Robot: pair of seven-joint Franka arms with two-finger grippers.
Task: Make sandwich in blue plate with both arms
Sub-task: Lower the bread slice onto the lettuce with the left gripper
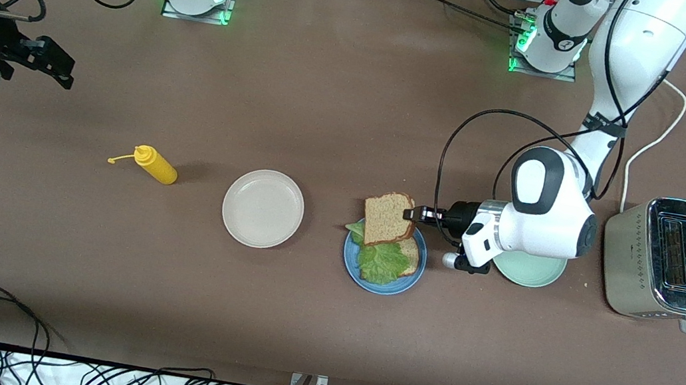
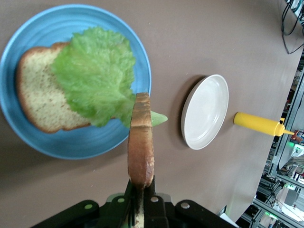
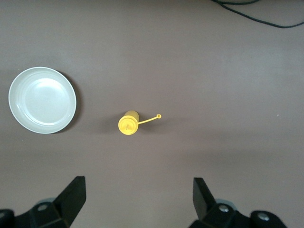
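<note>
Blue plate [image 1: 352, 259] sits on the tabletop [image 1: 340, 118] between beige plate [image 1: 263, 208] and mint-green plate [image 1: 530, 272]. On it: bottom bread slice [image 2: 40, 102] flat, lettuce leaf [image 2: 95, 78] on top, leaf tip over the rim. Top bread slice [image 1: 387, 219] up in the air over the blue plate's edge, tilted, not on the lettuce. Left gripper [image 1: 412, 214] jaws pinching that slice by its crust edge. Right gripper [image 1: 55, 66] waits over the right arm's end of the tabletop, jaws spread, nothing held. Yellow squeeze bottle [image 1: 155, 165] upright near beige plate. Toaster [image 1: 666, 259] at the left arm's end.
</note>
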